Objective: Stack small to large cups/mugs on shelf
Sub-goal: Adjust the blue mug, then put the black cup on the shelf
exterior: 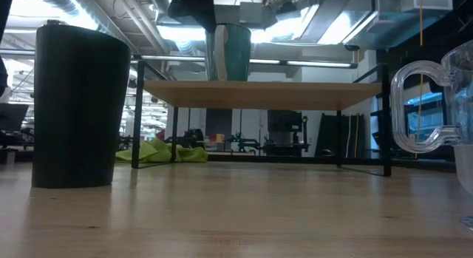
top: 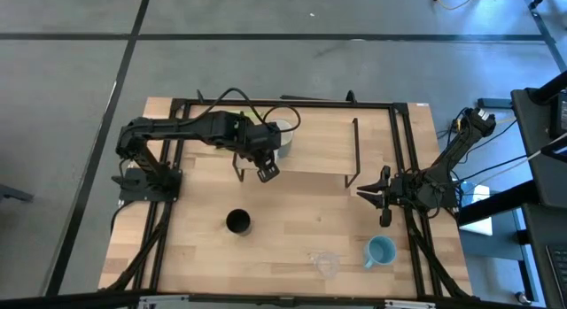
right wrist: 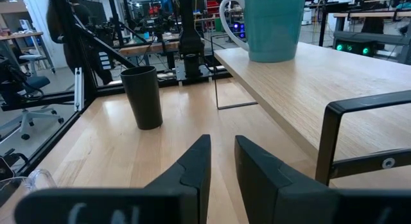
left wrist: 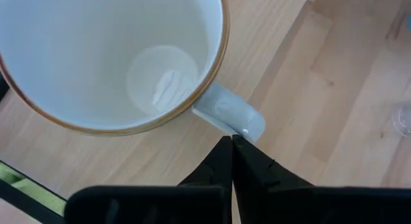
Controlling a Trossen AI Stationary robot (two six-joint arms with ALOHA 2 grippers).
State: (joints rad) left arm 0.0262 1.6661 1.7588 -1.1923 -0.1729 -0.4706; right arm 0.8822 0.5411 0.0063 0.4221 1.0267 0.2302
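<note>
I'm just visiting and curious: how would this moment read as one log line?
left gripper: shut empty beside white mug on shelf | right gripper: waiting | black cup, blue mug: on table

— Where is each camera sitting?
— One is looking straight down on the table (top: 292, 212); one is peering level across it under the shelf (exterior: 259, 94).
— The wrists?
— Both are looking out past their fingers; the left is hanging close over the mug (left wrist: 115, 57) the right also sees.

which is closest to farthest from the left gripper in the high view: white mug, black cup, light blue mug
1. white mug: on the shelf, right by the shut left gripper.
2. black cup: on the table, nearer the front edge.
3. light blue mug: front right corner, by the right arm.
</note>
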